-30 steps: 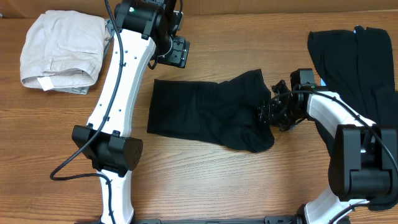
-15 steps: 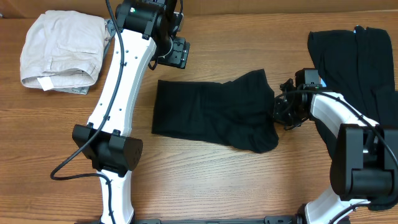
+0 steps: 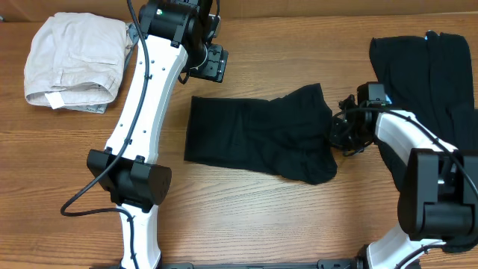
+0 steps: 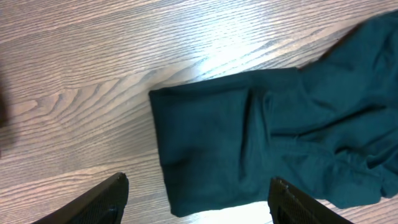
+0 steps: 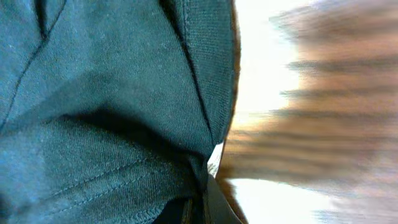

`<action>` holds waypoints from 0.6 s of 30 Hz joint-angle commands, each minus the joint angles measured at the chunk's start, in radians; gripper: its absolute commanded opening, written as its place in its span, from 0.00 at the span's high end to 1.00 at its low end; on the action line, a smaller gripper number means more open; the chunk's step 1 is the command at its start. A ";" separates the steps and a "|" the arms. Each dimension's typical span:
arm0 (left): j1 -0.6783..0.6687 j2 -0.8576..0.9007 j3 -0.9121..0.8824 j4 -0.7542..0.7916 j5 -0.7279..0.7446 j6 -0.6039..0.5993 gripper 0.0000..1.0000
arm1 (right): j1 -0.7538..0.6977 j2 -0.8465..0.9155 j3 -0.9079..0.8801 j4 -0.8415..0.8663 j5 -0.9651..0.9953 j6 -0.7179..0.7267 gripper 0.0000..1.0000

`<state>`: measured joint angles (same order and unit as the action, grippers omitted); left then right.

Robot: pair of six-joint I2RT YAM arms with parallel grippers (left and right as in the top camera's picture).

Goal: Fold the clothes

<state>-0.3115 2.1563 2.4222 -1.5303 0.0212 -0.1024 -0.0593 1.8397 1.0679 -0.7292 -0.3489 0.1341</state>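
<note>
One of the black clothes (image 3: 254, 138) lies flat and crumpled across the middle of the wooden table. My right gripper (image 3: 337, 136) is at its right edge, shut on the fabric. The right wrist view shows the dark cloth (image 5: 112, 93) bunched into the closed right gripper (image 5: 202, 210), with a sliver of white beside the pinch. My left gripper (image 3: 213, 61) hovers open over the table behind the garment's far left corner. In the left wrist view the garment's (image 4: 280, 137) folded left end lies between and beyond the spread left gripper (image 4: 198, 200), which touches nothing.
More black clothes (image 3: 429, 67) lie heaped at the table's far right, partly under my right arm. A folded beige garment (image 3: 75, 60) sits at the far left corner. The left arm's white links (image 3: 142, 119) stretch across the left side of the table.
The right gripper has shut on the garment's right edge and dragged the cloth a little to the right. The left arm has stayed still and open.
</note>
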 commanded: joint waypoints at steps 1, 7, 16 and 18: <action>0.003 -0.002 -0.007 0.002 -0.003 -0.010 0.26 | -0.074 -0.003 0.083 -0.047 -0.037 0.000 0.96; 0.004 -0.002 -0.007 0.002 -0.005 -0.010 0.27 | -0.157 -0.026 0.216 -0.197 -0.075 -0.039 0.96; 0.006 -0.002 -0.007 0.022 -0.075 -0.010 0.26 | -0.108 -0.096 0.400 -0.424 -0.076 -0.087 0.96; 0.013 -0.002 -0.007 0.034 -0.084 -0.010 0.26 | -0.064 -0.125 0.427 -0.450 -0.077 -0.086 0.96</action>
<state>-0.3115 2.1563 2.4222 -1.5078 -0.0212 -0.1024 -0.1757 1.7931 1.4357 -1.1660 -0.4084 0.0669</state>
